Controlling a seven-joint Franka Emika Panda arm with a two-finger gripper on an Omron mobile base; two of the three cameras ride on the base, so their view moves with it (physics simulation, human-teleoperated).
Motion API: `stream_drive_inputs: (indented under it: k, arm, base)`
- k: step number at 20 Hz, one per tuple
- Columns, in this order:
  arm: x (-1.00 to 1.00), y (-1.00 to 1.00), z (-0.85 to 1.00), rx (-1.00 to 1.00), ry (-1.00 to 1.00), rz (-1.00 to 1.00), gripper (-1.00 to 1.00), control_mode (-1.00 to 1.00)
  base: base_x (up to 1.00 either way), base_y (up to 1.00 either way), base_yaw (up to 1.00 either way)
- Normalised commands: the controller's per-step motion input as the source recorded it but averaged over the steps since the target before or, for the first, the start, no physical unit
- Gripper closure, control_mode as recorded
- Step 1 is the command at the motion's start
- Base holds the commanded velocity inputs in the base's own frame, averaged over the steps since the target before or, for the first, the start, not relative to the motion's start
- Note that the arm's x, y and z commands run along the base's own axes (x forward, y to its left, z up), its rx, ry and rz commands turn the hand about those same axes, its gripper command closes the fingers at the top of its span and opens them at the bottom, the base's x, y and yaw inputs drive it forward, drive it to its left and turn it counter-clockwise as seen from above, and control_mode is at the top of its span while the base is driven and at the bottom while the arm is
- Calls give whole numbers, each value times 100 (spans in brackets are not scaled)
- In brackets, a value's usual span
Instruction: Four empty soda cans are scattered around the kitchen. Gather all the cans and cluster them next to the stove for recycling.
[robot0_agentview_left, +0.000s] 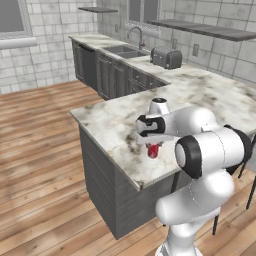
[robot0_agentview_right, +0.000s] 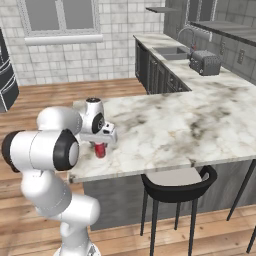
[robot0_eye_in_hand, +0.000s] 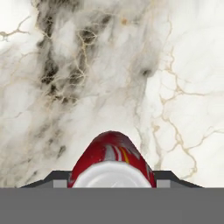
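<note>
Grip security is what matters most at this step: a red soda can (robot0_eye_in_hand: 111, 159) sits between the pincer (robot0_eye_in_hand: 112, 183) tips, its silver top facing the hand camera, and an empty can is light and thin-walled, so the squeeze should be firm enough not to slip yet not so hard that it crumples. Judging by the dark tips hugging both sides of the can, the pincer is clamped on it. Can and pincer (robot0_agentview_left: 154, 149) hang just over the marble tabletop (robot0_agentview_left: 115, 120), near its front edge; whether the can's base touches the stone I cannot tell. A straight lift before travel should avoid dragging it. The arm folds low, forearm level, hand pointing down
</note>
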Motion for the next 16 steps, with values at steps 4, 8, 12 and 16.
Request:
stream_drive_inputs:
  k: [4, 8, 12, 16]
  arm:
    - [-19, 26, 40, 0, 0, 0, 100, -100]
    - [-22, 3, 40, 0, 0, 0, 100, -100]
    - [-19, 0, 35, 0, -1, 0, 100, -100]
    - [-23, 0, 22, 0, -1, 0, 100, -100]
  base:
    - [0, 0, 0]
    - [0, 0, 0]
    - [0, 0, 0]
    - [0, 0, 0]
